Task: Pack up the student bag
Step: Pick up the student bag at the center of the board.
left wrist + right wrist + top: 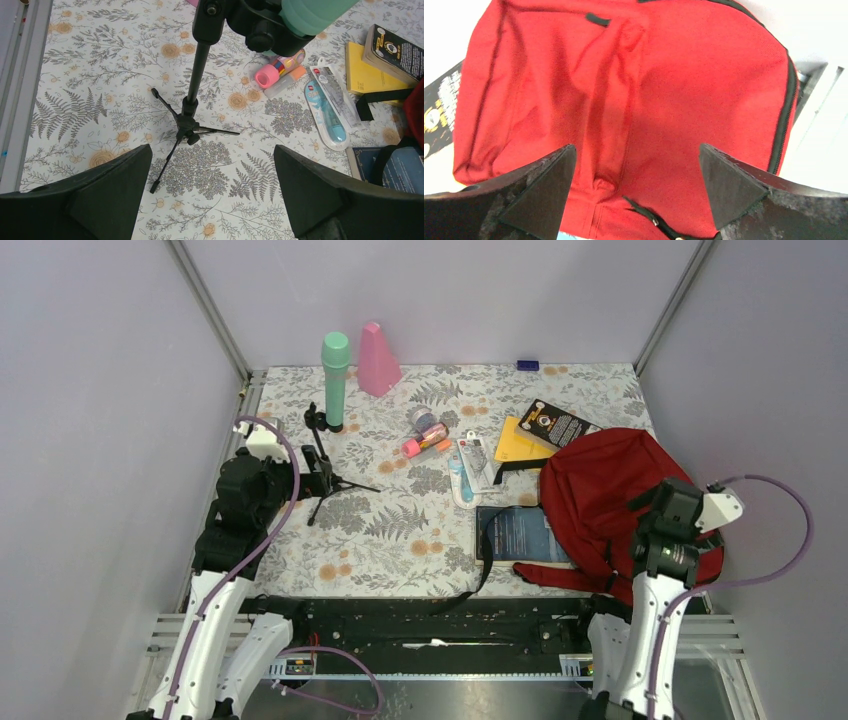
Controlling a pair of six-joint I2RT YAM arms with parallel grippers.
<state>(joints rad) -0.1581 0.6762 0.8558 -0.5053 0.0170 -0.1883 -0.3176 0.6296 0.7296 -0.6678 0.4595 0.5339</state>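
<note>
The red student bag (600,485) lies flat at the right of the table, and its black strap trails toward the front edge. It fills the right wrist view (649,75), with a black zipper line down its right side and a zipper pull (651,216) near the bottom. My right gripper (636,185) is open and empty, hovering just above the bag; it also shows in the top view (648,525). My left gripper (212,190) is open and empty above the floral tablecloth, close to a small black tripod (186,125); it also shows in the top view (305,478).
A green bottle (335,380) and a pink cone-shaped thing (377,360) stand at the back. Pink markers (425,440), a packaged toothbrush (470,465), a yellow book (512,445), a black book (555,425) and a dark blue book (520,533) lie left of the bag.
</note>
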